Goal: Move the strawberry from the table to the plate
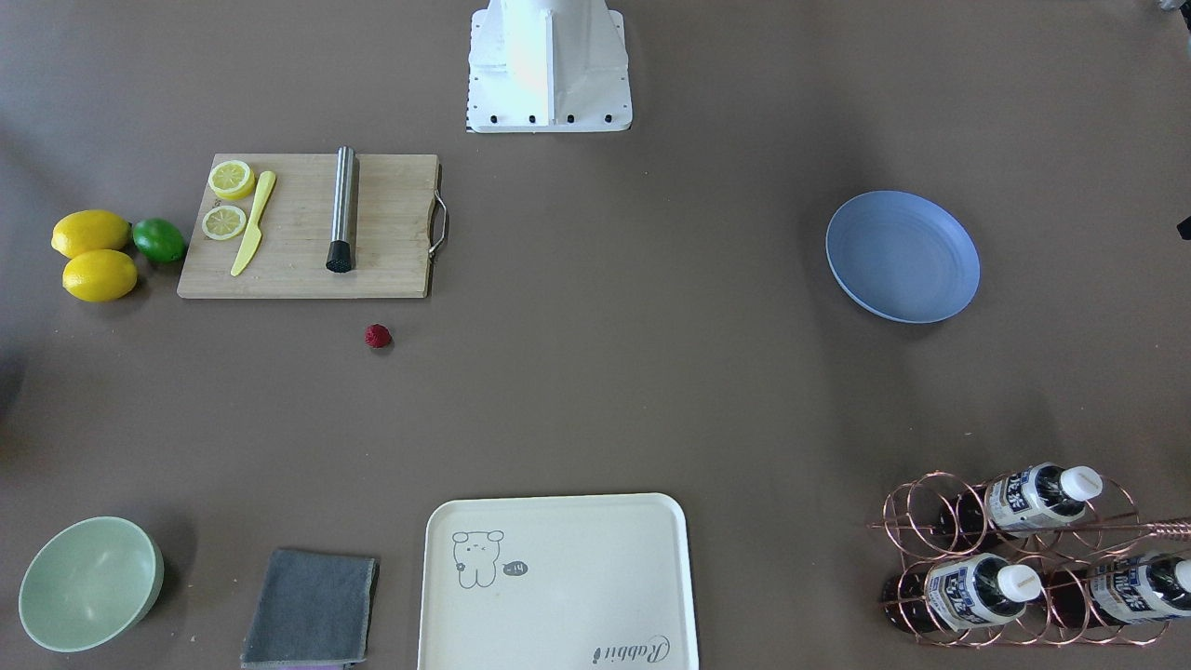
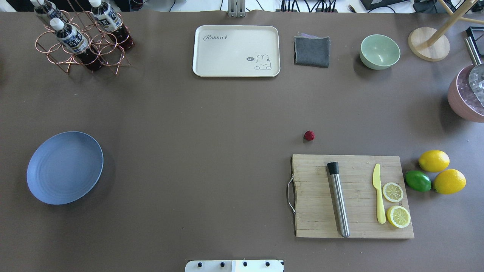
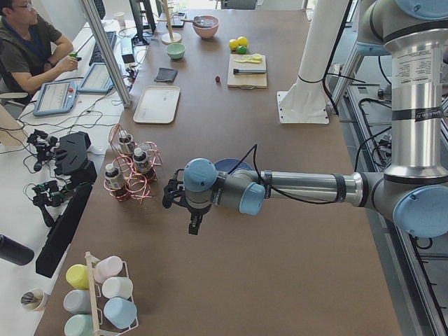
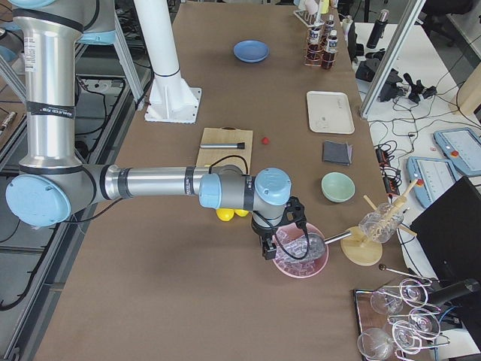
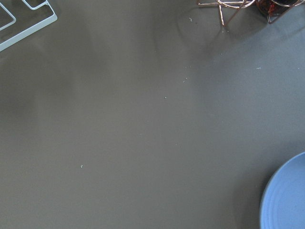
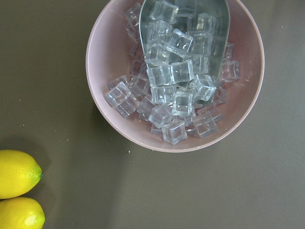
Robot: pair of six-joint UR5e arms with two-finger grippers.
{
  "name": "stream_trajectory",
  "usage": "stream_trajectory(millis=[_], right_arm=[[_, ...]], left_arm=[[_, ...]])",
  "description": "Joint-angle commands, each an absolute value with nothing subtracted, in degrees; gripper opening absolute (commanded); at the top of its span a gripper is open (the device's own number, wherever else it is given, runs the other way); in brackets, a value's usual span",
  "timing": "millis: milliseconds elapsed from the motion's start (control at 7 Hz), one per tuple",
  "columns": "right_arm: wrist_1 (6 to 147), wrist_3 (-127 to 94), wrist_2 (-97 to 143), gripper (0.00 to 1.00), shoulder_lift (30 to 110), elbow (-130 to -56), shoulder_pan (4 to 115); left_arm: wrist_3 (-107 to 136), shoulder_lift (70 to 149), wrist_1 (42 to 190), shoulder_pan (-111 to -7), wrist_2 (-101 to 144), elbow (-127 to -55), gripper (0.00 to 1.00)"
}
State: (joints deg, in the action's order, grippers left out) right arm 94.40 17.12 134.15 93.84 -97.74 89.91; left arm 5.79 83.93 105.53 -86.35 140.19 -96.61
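The strawberry [image 2: 309, 135] [image 1: 377, 336] is a tiny dark-red berry lying on the brown table [image 2: 211, 124], just beyond the cutting board's far edge. The blue-grey plate [image 2: 65, 167] [image 1: 903, 257] lies bare on the opposite side of the table. In the left side view my left gripper [image 3: 194, 227] hangs by the plate [image 3: 231, 165]; the left wrist view catches only the plate's rim [image 5: 286, 200]. My right gripper [image 4: 264, 251] hovers over a pink bowl of ice, far from the strawberry [image 4: 264, 139]. Both grippers are open.
The wooden cutting board [image 2: 351, 196] holds a steel muddler, a yellow knife and lemon slices. Two lemons [image 2: 433, 160] and a lime lie beside it. A cream tray [image 2: 236, 51], grey cloth, green bowl [image 2: 379, 51] and copper bottle rack [image 2: 81, 37] line the far edge. The pink ice bowl [image 6: 174, 76] is at right.
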Motion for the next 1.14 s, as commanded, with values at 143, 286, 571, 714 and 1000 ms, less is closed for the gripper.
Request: stream_trajectory(millis=[143,286,571,714,1000], right_arm=[[94.4,17.0,134.3,1.00,94.1,-97.4,89.9],[94.5,16.9,134.6,1.00,94.1,-97.1,89.9],[94.5,16.1,134.9,1.00,94.0,-96.9,89.5],[94.5,15.7,135.0,1.00,93.5,-97.0,88.2],[94.4,15.8,137.7,1.00,93.8,-97.0,87.5]], left_arm=[[5.5,83.9,105.6,-86.3,136.3,-96.7,0.97],[5.9,84.1,105.7,-84.0,136.4,-96.6,0.97],[21.9,83.9,113.7,-74.3,135.9,-98.7,0.97],[29.9,83.9,120.1,-69.9,135.8,-98.1,0.97],[33.5,84.0,125.7,-59.9,132.1,-96.5,0.97]])
